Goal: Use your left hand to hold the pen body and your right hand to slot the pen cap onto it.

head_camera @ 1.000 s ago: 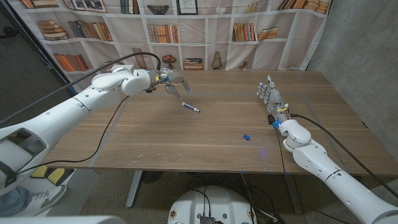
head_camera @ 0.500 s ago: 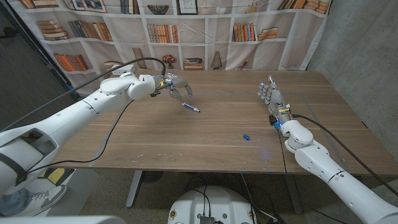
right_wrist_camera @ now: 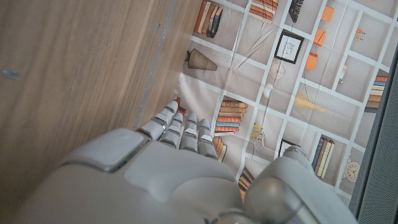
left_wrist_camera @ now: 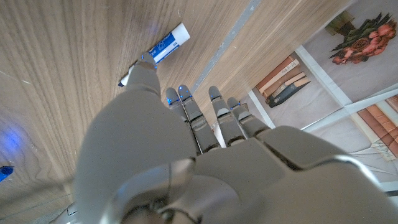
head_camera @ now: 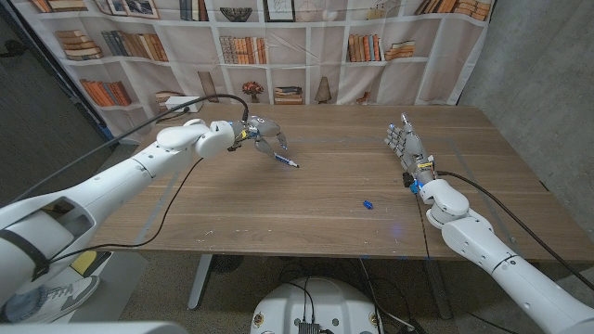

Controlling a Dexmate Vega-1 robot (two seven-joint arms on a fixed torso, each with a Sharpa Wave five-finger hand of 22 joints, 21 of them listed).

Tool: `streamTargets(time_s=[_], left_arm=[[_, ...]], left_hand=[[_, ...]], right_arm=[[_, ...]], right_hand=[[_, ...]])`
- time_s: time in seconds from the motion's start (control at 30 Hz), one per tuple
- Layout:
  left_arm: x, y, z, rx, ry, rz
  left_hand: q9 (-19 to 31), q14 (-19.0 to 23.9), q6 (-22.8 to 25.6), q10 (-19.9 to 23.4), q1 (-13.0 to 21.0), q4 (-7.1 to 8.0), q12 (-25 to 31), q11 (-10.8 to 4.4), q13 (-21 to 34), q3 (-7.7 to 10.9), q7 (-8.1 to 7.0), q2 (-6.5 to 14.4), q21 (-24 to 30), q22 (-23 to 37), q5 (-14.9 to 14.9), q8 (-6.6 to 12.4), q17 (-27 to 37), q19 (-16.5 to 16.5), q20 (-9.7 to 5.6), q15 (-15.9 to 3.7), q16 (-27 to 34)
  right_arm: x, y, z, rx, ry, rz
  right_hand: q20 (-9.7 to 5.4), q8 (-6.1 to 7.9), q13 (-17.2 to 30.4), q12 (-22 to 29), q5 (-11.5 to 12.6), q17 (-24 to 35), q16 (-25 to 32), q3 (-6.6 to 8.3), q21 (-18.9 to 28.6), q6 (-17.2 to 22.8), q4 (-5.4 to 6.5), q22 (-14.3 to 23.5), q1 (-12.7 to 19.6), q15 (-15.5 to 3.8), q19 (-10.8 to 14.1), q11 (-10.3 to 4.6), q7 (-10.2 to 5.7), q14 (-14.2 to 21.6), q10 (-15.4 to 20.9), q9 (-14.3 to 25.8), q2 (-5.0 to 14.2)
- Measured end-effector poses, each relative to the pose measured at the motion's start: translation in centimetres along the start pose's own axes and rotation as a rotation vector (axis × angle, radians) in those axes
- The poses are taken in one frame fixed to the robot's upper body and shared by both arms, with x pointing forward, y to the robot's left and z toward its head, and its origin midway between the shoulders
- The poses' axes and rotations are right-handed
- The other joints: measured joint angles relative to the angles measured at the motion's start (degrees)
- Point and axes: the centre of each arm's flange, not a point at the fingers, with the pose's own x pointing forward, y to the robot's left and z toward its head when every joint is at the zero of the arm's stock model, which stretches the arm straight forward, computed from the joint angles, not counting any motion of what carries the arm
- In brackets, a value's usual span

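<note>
On the wooden table (head_camera: 278, 204), my left hand (head_camera: 263, 132) hovers with fingers spread, holding nothing – the pen body (head_camera: 285, 160) lies just beside its fingertips; my right hand (head_camera: 405, 144) stands empty, fingers straight – the blue pen cap (head_camera: 368, 203) lies well apart

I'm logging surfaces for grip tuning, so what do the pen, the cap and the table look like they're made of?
Pen: probably smooth plastic, a white barrel with a blue printed band. Cap: likely plastic in solid blue, too small to judge its finish. Table: wood or wood-look laminate, matte brown with long grain lines and faint scuffs.
</note>
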Motion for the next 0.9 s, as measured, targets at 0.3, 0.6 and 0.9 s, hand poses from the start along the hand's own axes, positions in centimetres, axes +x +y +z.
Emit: streamTargets(time_s=[0.3,0.6,0.9], left_arm=[[0.5,-1.2,0.2,-0.017,-0.006,0.014],[1.1,-2.2,0.5,-0.033,-0.019,0.016],[1.5,-2.4,0.3,-0.045,-0.018,0.034]], left_hand=[[-0.3,0.5,0.7,0.5,-0.5,0.0,0.0,-0.07,0.0,0.0,0.12,0.5,0.0,0.1,0.0,0.0,0.0,0.4,-0.21,-0.09,0.0],[-0.3,1.7,1.5,1.5,-0.4,0.48,0.0,-0.03,0.0,0.01,0.52,0.7,0.4,0.1,0.2,0.21,0.3,1.0,-0.21,-0.12,0.0],[-0.3,2.4,2.2,2.2,0.7,0.48,0.0,-0.06,0.0,0.01,0.83,0.7,0.5,0.1,0.2,0.21,0.1,1.2,-0.02,-0.19,0.0]], right_arm=[[-0.1,0.0,0.1,-0.003,0.002,0.002],[-0.2,0.0,0.1,-0.01,-0.003,-0.006],[-0.2,0.1,0.2,-0.01,-0.011,-0.01]], right_hand=[[0.0,0.0,0.0,0.0,0.0,0.0,0.0,-0.24,0.0,0.0,0.24,0.0,0.0,0.0,0.0,0.0,0.0,0.0,0.0,0.0,0.0],[0.0,0.0,0.0,0.0,0.0,0.0,0.0,-0.49,0.0,0.0,0.0,0.0,0.2,-0.3,0.0,-0.21,0.0,0.3,0.2,0.0,0.23],[0.0,0.0,0.0,0.2,0.0,0.0,0.0,-0.48,0.0,0.0,0.0,0.0,0.2,-0.3,0.0,0.0,0.0,0.3,0.4,0.0,0.23]])
